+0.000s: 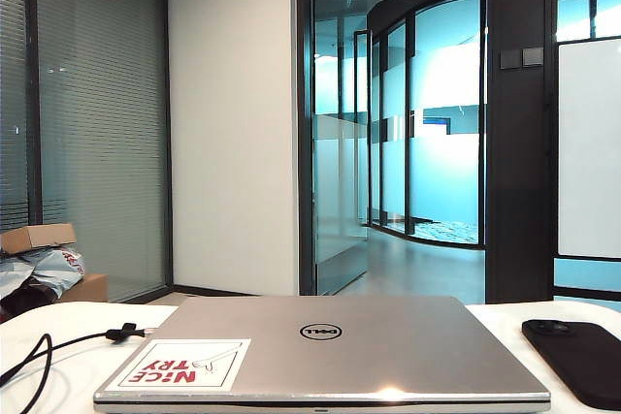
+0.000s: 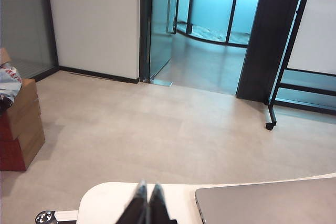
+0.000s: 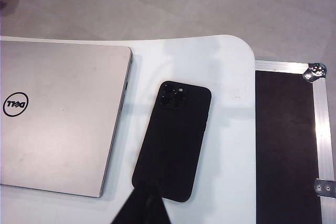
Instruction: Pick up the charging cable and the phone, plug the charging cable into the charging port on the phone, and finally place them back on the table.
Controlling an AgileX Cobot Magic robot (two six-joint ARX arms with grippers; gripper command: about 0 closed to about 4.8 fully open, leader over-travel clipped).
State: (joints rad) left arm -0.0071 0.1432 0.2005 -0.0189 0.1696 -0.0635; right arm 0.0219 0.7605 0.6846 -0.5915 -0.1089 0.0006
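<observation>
black phone (image 3: 172, 140) lies on the table (image 3: 231, 108) under the right gripper (image 3: 143, 205), fingers together like the left gripper (image 2: 146, 208).

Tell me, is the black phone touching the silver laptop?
Apart. The right wrist view shows a strip of white table between the phone and the laptop.

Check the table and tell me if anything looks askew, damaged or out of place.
Nothing stands out. The phone lies flat and face down on the table, right of the closed laptop; the charging cable lies loose to its left. Neither is plugged in. The left gripper and the right gripper are shut and empty.
</observation>
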